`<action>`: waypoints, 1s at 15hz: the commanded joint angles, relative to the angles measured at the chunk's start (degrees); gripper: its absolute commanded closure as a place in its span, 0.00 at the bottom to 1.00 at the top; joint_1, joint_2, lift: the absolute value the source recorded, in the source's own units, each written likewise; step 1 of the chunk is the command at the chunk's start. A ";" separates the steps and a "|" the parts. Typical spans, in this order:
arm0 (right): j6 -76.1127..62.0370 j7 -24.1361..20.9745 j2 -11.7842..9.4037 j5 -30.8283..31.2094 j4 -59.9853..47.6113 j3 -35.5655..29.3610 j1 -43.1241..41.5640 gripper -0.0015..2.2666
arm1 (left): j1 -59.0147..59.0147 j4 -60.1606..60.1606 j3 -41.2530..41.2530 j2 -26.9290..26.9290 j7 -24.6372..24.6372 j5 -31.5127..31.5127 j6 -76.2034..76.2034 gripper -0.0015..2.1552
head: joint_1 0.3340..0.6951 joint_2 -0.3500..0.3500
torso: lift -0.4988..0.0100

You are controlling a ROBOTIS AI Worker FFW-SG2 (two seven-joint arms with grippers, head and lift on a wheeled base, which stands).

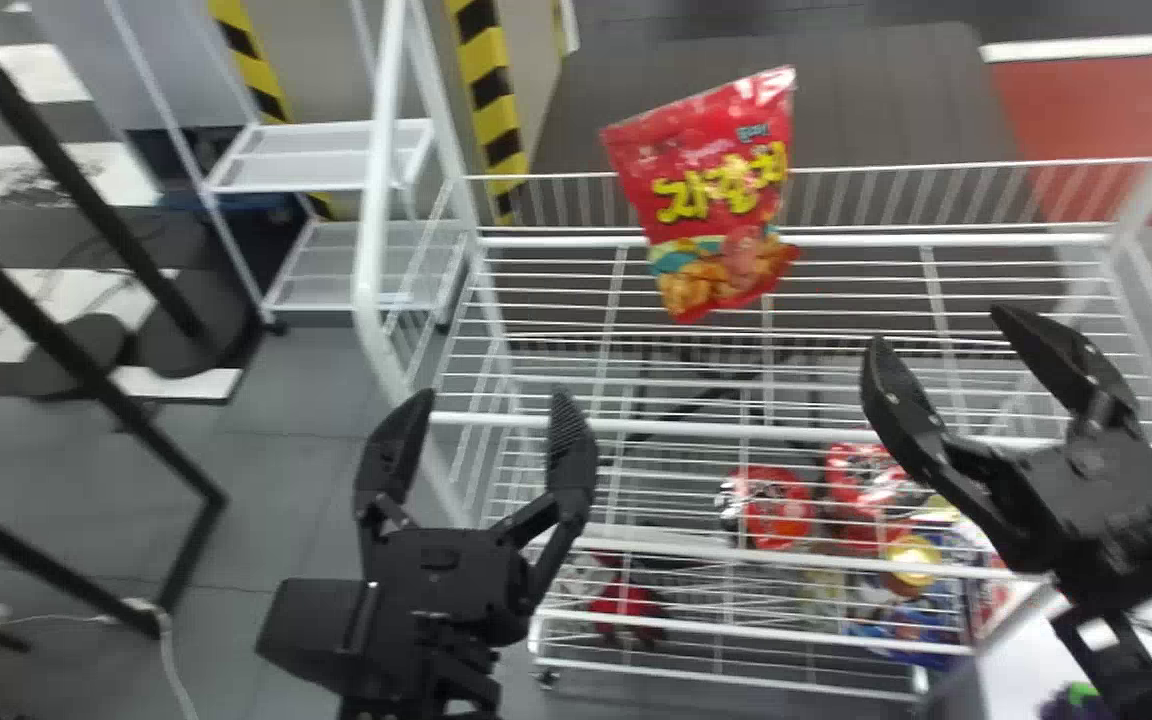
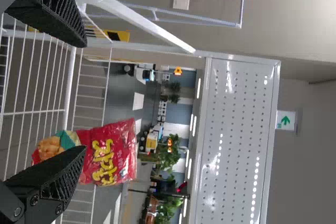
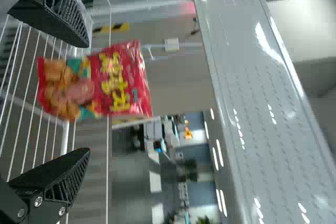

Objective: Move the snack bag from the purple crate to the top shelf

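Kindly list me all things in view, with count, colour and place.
snack bag: one, red, at the wire rack's back rail
wire rack: one, white, before the robot
food packages: several, mostly red, lower in the rack
small shelf unit: one, white, left, beyond the rack
striped bands: two, yellow-black, beyond the rack
metal frame: one, black, far left
perforated panel: one, grey, above the bag
arrow sign: one, green-white, room behind
plants: several, green, room behind
left gripper: one, black, rack's left, jaws open
right gripper: one, black, rack's right, jaws open

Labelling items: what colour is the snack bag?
The snack bag is mostly red, clearest in the head view.
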 commanded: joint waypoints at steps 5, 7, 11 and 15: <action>-4.73 4.42 0.66 2.83 -0.72 -13.13 11.64 0.06 | -1.62 0.40 -3.11 -1.03 6.29 -1.36 1.70 0.06 | 1.00 0.30 | 0.98; -9.48 4.60 0.66 2.92 2.80 -15.32 13.31 0.06 | -8.47 2.07 -6.72 -3.84 8.66 -0.65 12.59 0.07 | 1.00 0.28 | 0.98; -15.63 4.69 0.66 1.52 6.93 -19.37 15.60 0.06 | -23.68 11.21 -15.42 -7.45 14.20 2.42 21.91 0.07 | 1.00 0.10 | 0.98; -18.44 4.69 0.66 0.73 9.56 -21.12 15.86 0.06 | -31.15 19.03 -18.32 -13.16 15.26 1.90 24.90 0.07 | 1.00 0.00 | 0.98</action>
